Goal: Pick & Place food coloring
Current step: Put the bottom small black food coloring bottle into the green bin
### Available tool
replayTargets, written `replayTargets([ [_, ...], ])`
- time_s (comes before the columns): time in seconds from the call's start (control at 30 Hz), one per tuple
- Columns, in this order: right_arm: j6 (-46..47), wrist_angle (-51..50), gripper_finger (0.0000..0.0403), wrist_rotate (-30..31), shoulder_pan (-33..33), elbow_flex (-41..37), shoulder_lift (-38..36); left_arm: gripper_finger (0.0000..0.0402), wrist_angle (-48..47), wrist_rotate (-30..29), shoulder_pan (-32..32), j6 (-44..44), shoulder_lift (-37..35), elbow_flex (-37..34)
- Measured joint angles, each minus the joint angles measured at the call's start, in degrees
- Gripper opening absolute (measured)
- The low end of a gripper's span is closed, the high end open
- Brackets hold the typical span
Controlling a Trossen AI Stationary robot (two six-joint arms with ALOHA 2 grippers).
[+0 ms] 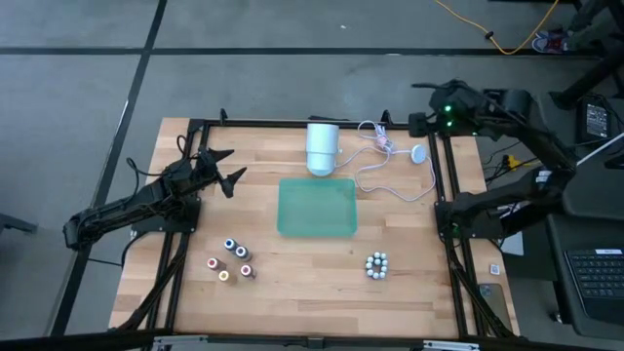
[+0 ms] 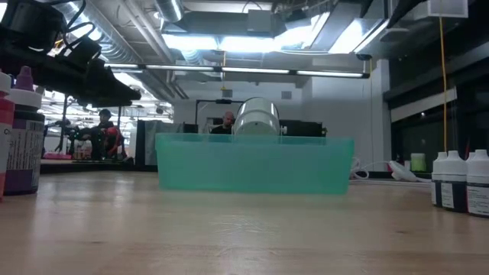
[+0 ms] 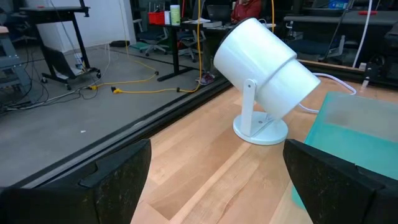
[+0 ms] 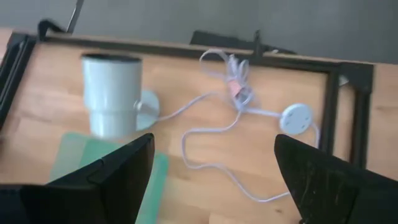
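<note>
The food coloring (image 1: 231, 259) is a cluster of several tiny bottles with blue, white, orange, yellow and red tops. They stand upright on their bases on the wooden table near its front left, and loom large at the left edge of the low view (image 2: 21, 134). My left gripper (image 1: 232, 166) hovers open at the table's left, farther back than the bottles, and points toward the white lamp (image 3: 264, 68). My right gripper (image 1: 421, 105) is raised over the far right corner, open, tilted down, with nothing between its fingers (image 4: 214, 149).
A shallow green tray (image 1: 317, 207) lies mid-table, with the white cylindrical lamp (image 1: 323, 146) behind it and the lamp's white cord (image 1: 390, 166) looping to the right. A second cluster of white-topped bottles (image 1: 376, 264) stands front right. A black frame (image 1: 444, 195) edges the table.
</note>
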Motion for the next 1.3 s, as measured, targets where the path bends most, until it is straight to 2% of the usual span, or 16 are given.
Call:
replayTargets([
  [0.2, -1.6, 0.6, 0.0333, -0.3, 6.2, -2.2, 2.3, 0.0361, 0.0, 0.0, 0.0, 0.0, 0.0, 0.0],
  [0.37, -4.6, 6.7, 0.0333, -3.7, 9.7, -12.5, -0.4, 0.0361, 0.0, 0.0, 0.0, 0.0, 0.0, 0.0],
  [0.57, -5.3, 20.9, 0.0333, -9.3, 14.5, -25.1, -4.7, 0.0361, 0.0, 0.0, 0.0, 0.0, 0.0, 0.0],
  [0.83, -5.4, 33.2, 0.0333, -14.3, 21.6, -37.8, -6.6, 0.0361, 0.0, 0.0, 0.0, 0.0, 0.0, 0.0],
  [1.03, -7.6, 38.0, 0.0333, -16.9, 27.5, -43.3, -6.5, 0.0361, 0.0, 0.0, 0.0, 0.0, 0.0, 0.0],
  [1.3, -8.5, 38.3, 0.0333, -17.5, 35.3, -46.9, -6.4, 0.0361, 0.0, 0.0, 0.0, 0.0, 0.0, 0.0],
])
